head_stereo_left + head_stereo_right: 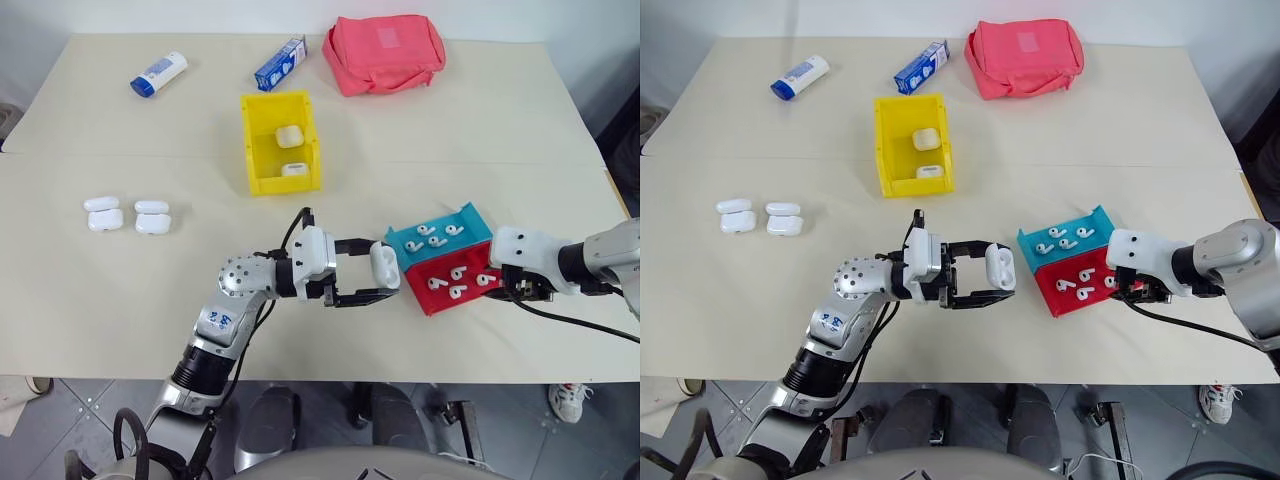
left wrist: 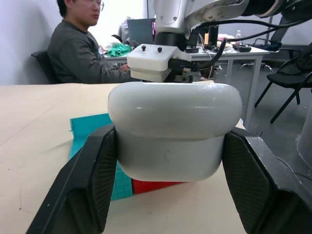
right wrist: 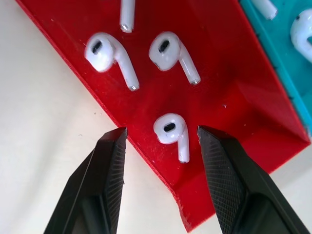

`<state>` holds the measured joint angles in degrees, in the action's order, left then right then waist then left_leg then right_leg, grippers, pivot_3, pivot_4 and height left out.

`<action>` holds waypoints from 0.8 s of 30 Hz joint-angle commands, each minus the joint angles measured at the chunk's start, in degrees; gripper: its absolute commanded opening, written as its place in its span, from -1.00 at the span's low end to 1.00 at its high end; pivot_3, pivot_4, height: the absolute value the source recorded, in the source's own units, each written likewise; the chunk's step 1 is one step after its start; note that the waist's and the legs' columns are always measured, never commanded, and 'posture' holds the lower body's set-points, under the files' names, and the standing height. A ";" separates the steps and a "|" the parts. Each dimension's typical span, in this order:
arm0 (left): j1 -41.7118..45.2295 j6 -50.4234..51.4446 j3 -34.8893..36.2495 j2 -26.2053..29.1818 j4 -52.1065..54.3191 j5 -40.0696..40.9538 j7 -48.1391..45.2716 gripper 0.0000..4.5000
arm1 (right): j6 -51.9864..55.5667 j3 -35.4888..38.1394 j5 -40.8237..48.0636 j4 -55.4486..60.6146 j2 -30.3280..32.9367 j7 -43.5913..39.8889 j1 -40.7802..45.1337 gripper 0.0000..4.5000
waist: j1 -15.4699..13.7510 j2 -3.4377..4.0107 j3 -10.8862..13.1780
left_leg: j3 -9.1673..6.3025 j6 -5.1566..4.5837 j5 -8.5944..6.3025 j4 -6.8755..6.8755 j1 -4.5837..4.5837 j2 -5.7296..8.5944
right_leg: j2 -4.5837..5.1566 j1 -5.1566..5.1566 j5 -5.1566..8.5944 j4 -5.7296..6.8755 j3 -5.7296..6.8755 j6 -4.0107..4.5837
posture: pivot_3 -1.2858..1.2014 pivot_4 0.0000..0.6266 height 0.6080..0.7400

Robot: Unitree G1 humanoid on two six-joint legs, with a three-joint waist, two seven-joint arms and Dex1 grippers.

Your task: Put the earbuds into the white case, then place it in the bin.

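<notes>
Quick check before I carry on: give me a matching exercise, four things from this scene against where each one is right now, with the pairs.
Things:
1. white case
2. earbud nearest the right gripper
3. two closed cases
4. pink pouch

Places:
A. inside the yellow bin
B. on the red tray, between open fingers
C. at the table's far edge, right of the blue carton
D. clamped in the left gripper, beside the teal tray

Pairs: 1-D, 2-B, 3-A, 4-C
</notes>
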<state>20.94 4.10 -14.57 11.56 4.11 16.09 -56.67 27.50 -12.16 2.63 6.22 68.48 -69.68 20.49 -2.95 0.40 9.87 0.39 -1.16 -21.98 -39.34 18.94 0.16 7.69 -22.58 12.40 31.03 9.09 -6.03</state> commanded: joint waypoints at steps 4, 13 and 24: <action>-0.78 0.22 -0.30 0.32 3.61 1.32 0.83 0.25 | -1.71 -0.21 -1.98 -1.60 -1.04 -1.07 1.97 0.05 | 0.01 0.01 0.00 | 0.00 0.02 0.01 0.00 0.00 0.00 | 0.00 0.00 0.00 0.00 0.00 0.00 | 0.03 -0.52 1.00; -1.39 0.96 -0.39 0.75 4.73 1.28 1.37 0.25 | -2.30 -0.57 -3.11 -2.53 -2.52 -1.86 2.94 0.05 | 0.06 0.04 -0.02 | 0.00 0.03 0.01 -0.01 0.00 0.00 | 0.00 0.00 0.00 0.00 0.00 0.00 | 0.03 -0.52 1.00; -1.25 1.28 -0.51 0.88 4.70 1.16 1.80 0.25 | -2.64 -0.45 -3.96 -3.13 -3.11 -2.70 3.15 -0.79 | 0.04 0.04 -0.03 | 0.01 0.03 0.01 -0.02 0.00 0.00 | 0.00 0.00 -0.01 0.02 0.00 -0.01 | 0.03 -0.52 1.00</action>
<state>19.70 5.73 -14.59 12.51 6.28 16.12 -55.06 25.05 -13.15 -0.71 3.01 65.40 -72.22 23.06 -2.91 0.44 9.84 0.40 -1.14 -21.97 -39.37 18.94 0.16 7.68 -22.58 12.40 31.05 9.09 -6.04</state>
